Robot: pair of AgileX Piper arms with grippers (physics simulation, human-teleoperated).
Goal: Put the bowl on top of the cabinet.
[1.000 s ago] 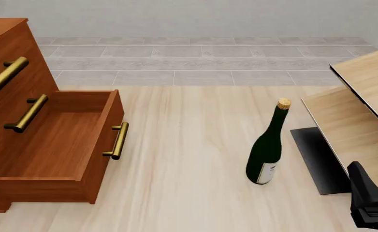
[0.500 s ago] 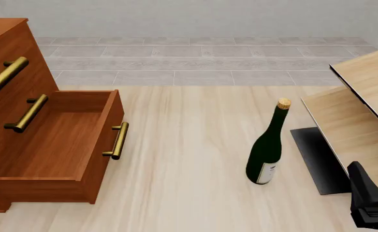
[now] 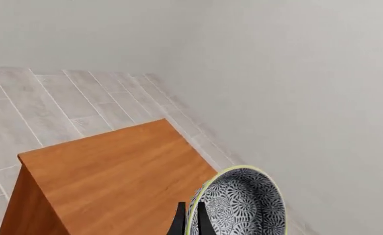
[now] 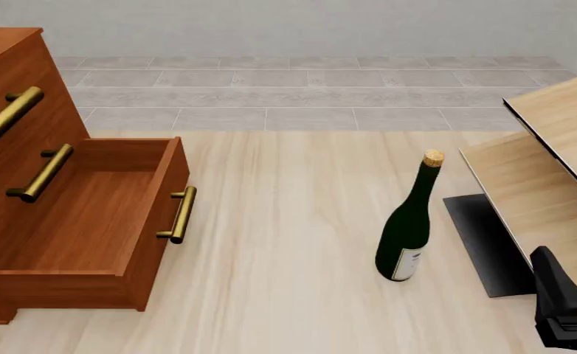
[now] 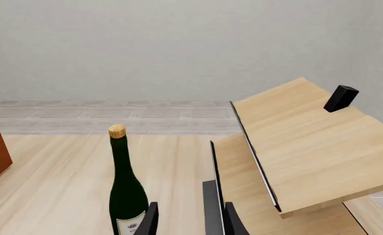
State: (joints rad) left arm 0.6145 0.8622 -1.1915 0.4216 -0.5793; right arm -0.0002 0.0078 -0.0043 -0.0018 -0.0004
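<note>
Overhead, left claw point(image 3: 190, 223) clamped on bowl point(image 3: 240, 203) rim, above cabinet point(image 3: 113, 183) top

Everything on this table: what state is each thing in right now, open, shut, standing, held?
Bowl: tipped on edge, gripped at the rim by the left claw, above the cabinet top.
Cabinet: bottom drawer pulled open, nothing visible inside.
Wine bottle: upright, corked.
Pale wood furniture: panel hanging open.
Right claw: open, holding nothing.

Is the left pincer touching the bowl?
Touching: in the left wrist view the left pincer grips the rim of the bowl, above the cabinet.
</note>
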